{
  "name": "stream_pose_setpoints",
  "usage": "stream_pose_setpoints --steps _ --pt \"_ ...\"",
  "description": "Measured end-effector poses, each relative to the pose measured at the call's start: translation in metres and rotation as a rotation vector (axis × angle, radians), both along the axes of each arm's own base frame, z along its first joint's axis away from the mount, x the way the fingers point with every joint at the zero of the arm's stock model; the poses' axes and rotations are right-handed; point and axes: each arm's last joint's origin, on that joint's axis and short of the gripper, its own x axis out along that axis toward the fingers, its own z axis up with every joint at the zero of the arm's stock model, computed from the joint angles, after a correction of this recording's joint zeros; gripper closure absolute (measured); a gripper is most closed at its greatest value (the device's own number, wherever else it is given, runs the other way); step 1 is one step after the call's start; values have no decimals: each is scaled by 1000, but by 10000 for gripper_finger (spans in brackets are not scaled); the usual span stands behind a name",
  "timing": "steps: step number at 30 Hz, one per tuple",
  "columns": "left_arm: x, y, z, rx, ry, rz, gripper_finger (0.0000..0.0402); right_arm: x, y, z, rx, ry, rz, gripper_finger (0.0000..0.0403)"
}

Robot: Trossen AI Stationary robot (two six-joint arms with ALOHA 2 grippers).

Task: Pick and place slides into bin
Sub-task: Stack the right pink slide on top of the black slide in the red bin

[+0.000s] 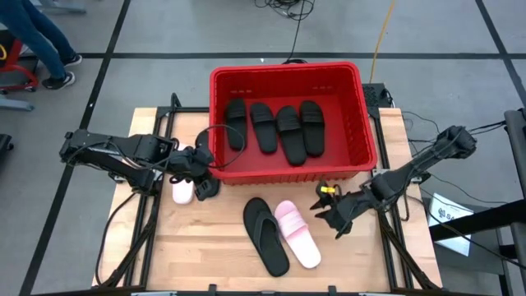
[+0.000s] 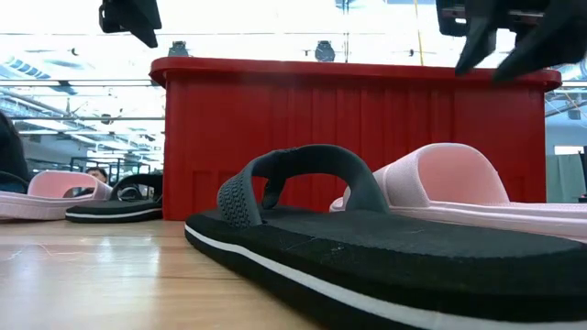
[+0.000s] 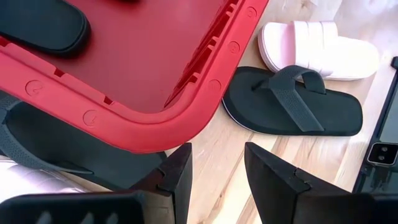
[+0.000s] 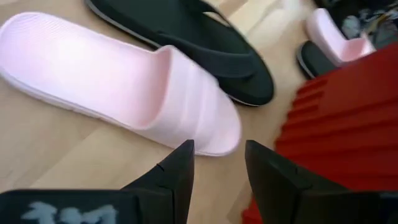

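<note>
From above, the red bin (image 1: 363, 123) sits at twelve o'clock on the wooden table (image 1: 205, 255), four black slides (image 1: 275, 127) inside. A black thong slide (image 1: 265, 236) and pink slide (image 1: 297, 234) lie at six o'clock. The left gripper (image 1: 200, 168) hovers at nine, the right gripper (image 1: 333, 215) at four. Wrist views show both grippers' fingers parted, holding nothing. No readable writing appears anywhere.
</note>
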Motion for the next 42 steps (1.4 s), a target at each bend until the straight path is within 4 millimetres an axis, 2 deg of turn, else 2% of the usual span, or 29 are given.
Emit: stream_pose_setpoints --steps 9,14,24,33,42 --pt "0 -3 0 39 1 -78 261 11 24 -18 0 8 58 271" --pt "-1 -5 0 51 1 -110 261 23 32 -29 63 -3 11 271" --pt "-1 -5 0 54 1 -115 261 39 43 -50 66 -16 16 271" --pt "-1 -6 0 57 1 -120 261 42 45 -60 45 -1 8 271" --pt "-1 -6 0 80 0 -158 261 33 36 -77 -41 17 -48 271"
